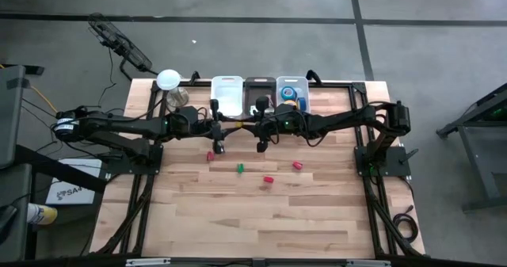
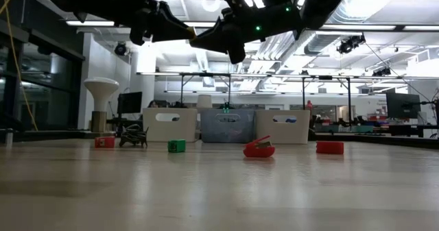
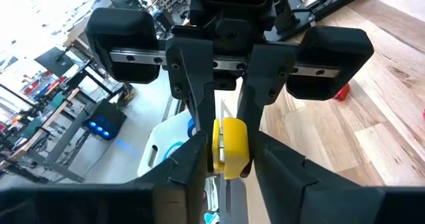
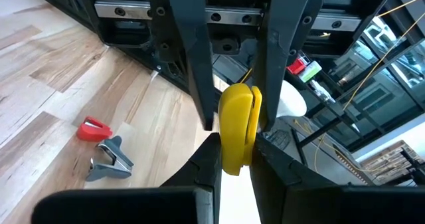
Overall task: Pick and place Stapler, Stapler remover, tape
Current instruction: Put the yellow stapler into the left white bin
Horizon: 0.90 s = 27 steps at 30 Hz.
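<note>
A red stapler [image 2: 259, 149] lies on the surface [image 2: 219, 190]; a green block [image 2: 177, 146] sits left of it, a red block [image 2: 330, 147] right; three bins [image 2: 226, 125] stand behind.

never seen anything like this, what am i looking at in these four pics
It is a robot with two dark arms at a wooden table. One picture looks down from above, one looks level across the tabletop, and two come from cameras on the wrists. The left gripper and right gripper meet in mid-air, both seemingly clamped on a yellow stapler. Small red blocks, a green block and a stapler remover lie on the table; three bins stand at the back.
</note>
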Each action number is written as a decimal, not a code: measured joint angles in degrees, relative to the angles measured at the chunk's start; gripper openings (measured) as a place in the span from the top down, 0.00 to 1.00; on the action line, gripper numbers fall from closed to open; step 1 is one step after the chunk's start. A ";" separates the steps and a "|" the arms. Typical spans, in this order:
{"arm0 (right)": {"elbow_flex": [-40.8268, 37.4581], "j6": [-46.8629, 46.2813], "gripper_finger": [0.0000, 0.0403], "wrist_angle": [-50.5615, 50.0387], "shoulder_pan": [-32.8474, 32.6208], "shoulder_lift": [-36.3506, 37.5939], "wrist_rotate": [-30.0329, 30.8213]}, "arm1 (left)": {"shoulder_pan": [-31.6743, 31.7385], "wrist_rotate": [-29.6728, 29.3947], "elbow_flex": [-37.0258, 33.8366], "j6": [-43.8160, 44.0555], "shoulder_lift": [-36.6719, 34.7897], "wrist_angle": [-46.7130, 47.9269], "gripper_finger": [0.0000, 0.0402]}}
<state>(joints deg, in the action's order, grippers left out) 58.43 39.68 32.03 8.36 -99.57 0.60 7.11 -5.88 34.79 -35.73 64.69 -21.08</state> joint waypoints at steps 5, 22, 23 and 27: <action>0.00 0.19 0.89 -0.02 0.00 0.00 0.02 | 0.00 0.01 -0.03 0.33 0.00 -0.01 0.84; 0.00 -0.24 0.83 -0.07 0.00 0.00 0.75 | 0.01 -0.04 -0.04 0.04 0.00 -0.02 0.86; 0.00 -0.58 0.81 -0.07 -0.04 0.00 1.61 | 0.02 -0.13 -0.04 -0.12 0.00 -0.06 0.86; 0.00 -0.61 0.76 -0.50 -0.15 0.00 4.39 | 0.02 -0.94 -0.04 -0.17 0.00 -0.17 0.86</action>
<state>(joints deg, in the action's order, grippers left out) 58.43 39.07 31.54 8.21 -99.57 4.99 7.14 -6.82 34.74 -35.90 64.69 -21.26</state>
